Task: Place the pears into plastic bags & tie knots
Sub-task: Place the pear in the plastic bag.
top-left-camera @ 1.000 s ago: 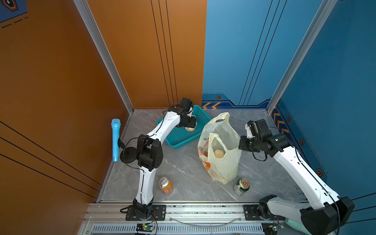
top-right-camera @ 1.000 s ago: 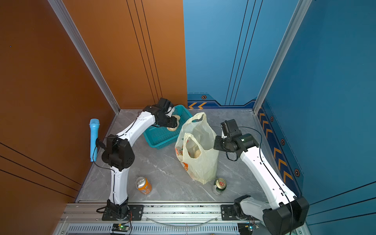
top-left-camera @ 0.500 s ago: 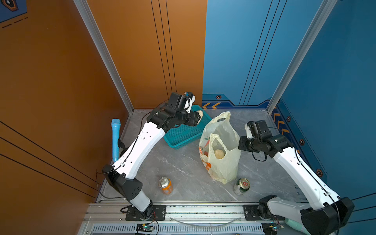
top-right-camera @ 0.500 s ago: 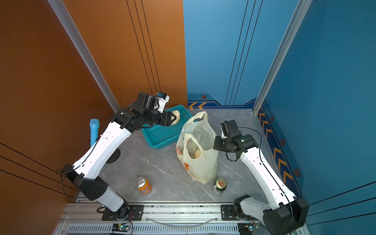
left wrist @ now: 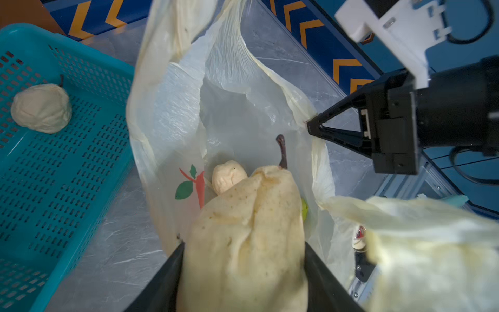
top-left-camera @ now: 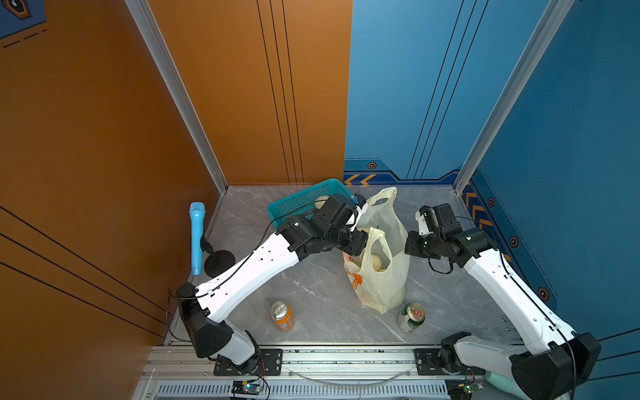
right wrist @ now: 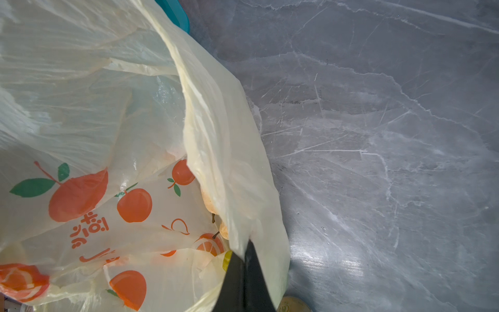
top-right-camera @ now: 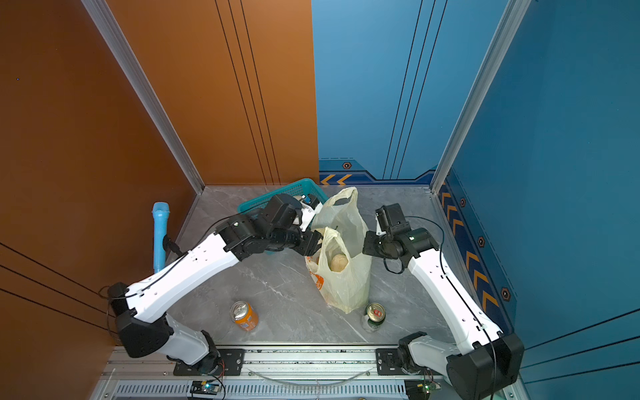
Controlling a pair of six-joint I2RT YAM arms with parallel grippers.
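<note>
- The lumpy cream-beige pear is clamped in my left gripper. The two black fingers stand about half spread and press on its flanks.
- Its dark stem points away from my wrist, so the fruit's long axis runs straight out ahead of the tool.
- The thin translucent pale-yellow plastic bag with orange fruit prints stands on the grey marbled table between my two arms, mouth gaping upward.
- The relation the coming move turns on: that mouth lies ahead of and below the held pear, in line with its stem. In a top view my left gripper is right at the bag's near rim, not yet inside.
- My right gripper is closed, its tips pinching the far rim of the bag and holding that side up. In the right wrist view the film runs straight into the closed tips.
- A second cream-beige pear lies at the bottom of the bag, with a sliver of a yellow-green pear beside it.
- One more cream-beige pear lies in the teal mesh plastic basket, just beside the bag.
- I judge my left arm to be the one to act: ease forward and down past the rim, stem first, then let go.
- The slack loop handle hangs near my path and could snag a finger.
</note>
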